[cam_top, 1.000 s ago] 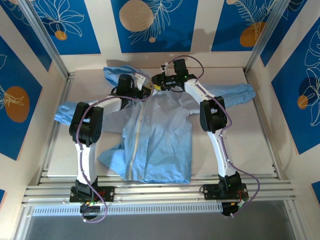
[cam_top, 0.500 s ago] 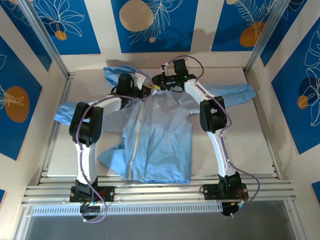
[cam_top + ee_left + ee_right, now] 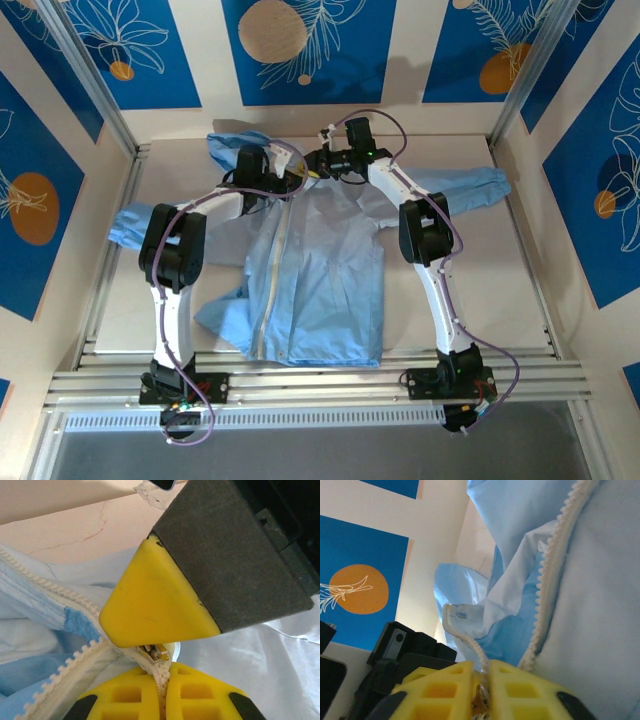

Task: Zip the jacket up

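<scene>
Jacket point(image 3: 330, 260) lying hood point(image 3: 235, 146) far, hem point(image 3: 310, 356) near, left claw point(image 3: 163, 680), right claw point(image 3: 481, 680) pinching zipper point(image 3: 271, 285)

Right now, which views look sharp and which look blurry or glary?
Top external: even light, sharp, jacket clear. Left wrist: zipper teeth crisp, pale fabric at right glares. Right wrist: yellow fingers soft, too near the lens.

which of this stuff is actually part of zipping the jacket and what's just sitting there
In the job: jacket, zipper, slider, left gripper, right gripper, both pinched on the zipper.
Just there: table, blue wall panels, aluminium rails.
</scene>
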Tool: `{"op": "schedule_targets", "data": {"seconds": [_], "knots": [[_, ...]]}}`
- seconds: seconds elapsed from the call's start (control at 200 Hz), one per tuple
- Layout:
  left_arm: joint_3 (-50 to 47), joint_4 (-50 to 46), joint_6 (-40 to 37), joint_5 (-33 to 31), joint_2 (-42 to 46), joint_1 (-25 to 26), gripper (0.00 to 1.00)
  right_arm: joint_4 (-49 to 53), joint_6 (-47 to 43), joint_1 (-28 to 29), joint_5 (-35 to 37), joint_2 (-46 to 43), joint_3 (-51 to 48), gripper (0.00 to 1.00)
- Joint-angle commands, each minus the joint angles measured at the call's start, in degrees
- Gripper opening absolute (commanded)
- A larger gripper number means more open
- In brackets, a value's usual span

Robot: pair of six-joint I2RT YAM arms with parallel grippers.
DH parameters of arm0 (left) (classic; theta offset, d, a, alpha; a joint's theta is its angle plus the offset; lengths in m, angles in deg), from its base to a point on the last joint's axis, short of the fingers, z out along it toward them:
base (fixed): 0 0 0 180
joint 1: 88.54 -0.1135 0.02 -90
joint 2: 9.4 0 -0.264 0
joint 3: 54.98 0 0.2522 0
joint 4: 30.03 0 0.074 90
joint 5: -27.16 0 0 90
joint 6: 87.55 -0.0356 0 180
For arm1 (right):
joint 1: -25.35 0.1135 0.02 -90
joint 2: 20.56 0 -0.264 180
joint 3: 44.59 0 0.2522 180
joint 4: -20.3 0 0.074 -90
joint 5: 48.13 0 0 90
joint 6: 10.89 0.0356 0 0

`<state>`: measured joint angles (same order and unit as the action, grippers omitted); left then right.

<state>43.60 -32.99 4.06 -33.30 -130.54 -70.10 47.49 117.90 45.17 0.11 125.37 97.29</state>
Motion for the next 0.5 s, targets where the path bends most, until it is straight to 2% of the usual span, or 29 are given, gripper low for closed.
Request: {"op": "schedule_targets", "data": {"seconds": [0.0,0.08,0.215,0.29,0.35,0.425,0.495], "knots": [[2.9,1.9,0.3,-0.2,-0.7,0.1,0.00,4.1,-1.3,2.6,-3.4,-2.9,1.1,0.07],[3.2,1.2,0.6,-0.5,-0.8,0.0,0.00,4.4,-2.0,2.6,-2.6,-3.5,0.9,0.00],[3.6,-0.3,0.8,-0.3,-0.4,0.0,0.00,4.2,-4.4,2.6,-0.7,-4.8,-0.2,0.00],[3.4,-1.2,1.3,0.5,0.6,-0.2,0.19,4.0,-6.4,2.6,0.4,-5.1,-0.3,0.00],[2.8,-1.8,2.5,0.5,1.7,-0.4,0.30,4.4,-7.8,2.4,1.7,-4.9,-0.1,0.00],[2.1,-2.9,5.1,1.0,3.3,-1.1,0.40,5.5,-9.1,2.1,2.5,-4.3,1.0,0.00],[1.0,-3.7,8.1,1.3,5.3,-2.0,0.44,6.9,-10.4,1.8,3.1,-3.7,2.2,0.00]]}}
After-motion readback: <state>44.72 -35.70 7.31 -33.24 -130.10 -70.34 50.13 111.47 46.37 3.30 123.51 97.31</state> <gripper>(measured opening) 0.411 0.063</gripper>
